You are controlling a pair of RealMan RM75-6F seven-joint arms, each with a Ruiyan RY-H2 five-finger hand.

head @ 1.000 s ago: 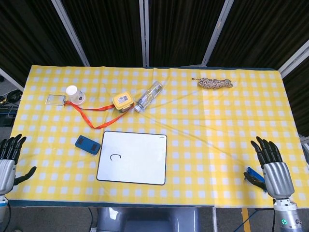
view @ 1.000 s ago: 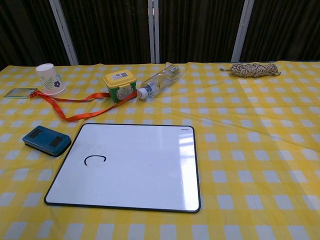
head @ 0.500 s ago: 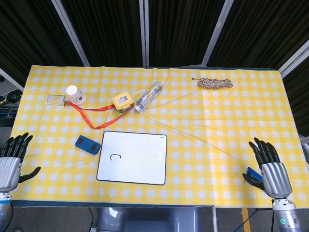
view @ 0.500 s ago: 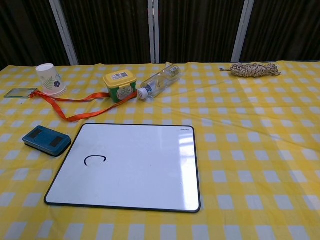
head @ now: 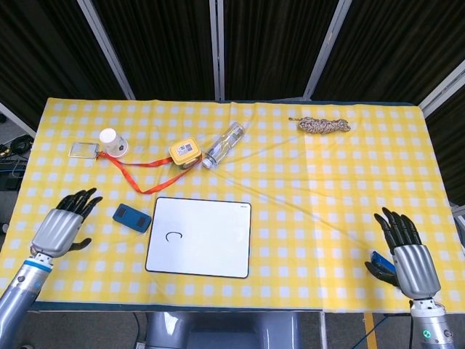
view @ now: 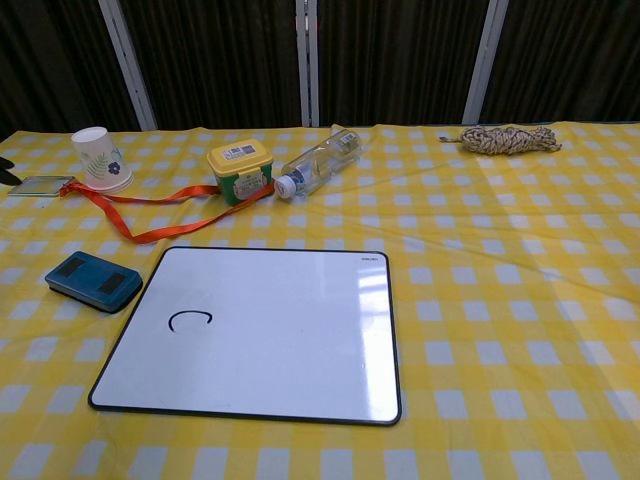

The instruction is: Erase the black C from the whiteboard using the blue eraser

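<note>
The whiteboard (head: 200, 236) (view: 260, 330) lies flat near the table's front edge, with a small black C (head: 173, 236) (view: 189, 320) on its left part. Just left of the board rests the blue eraser (head: 131, 218) (view: 93, 281) on the cloth. My left hand (head: 62, 227) hovers over the table's left side, fingers spread and empty, a short way left of the eraser. My right hand (head: 405, 253) hangs open at the front right corner, far from the board. In the chest view only a dark fingertip (view: 5, 160) shows at the left edge.
Behind the board lie a red lanyard (head: 138, 173) with a card (head: 83, 150), a paper cup (head: 111, 140), a yellow-lidded tub (head: 184, 153) and a clear bottle (head: 224, 144). A coiled rope (head: 324, 126) sits at the back right. Yellow checked cloth (head: 334, 203) covers the table.
My left hand has moved from off the table's front left edge inward and forward, toward the eraser. The right hand dropped slightly and has held still since.
</note>
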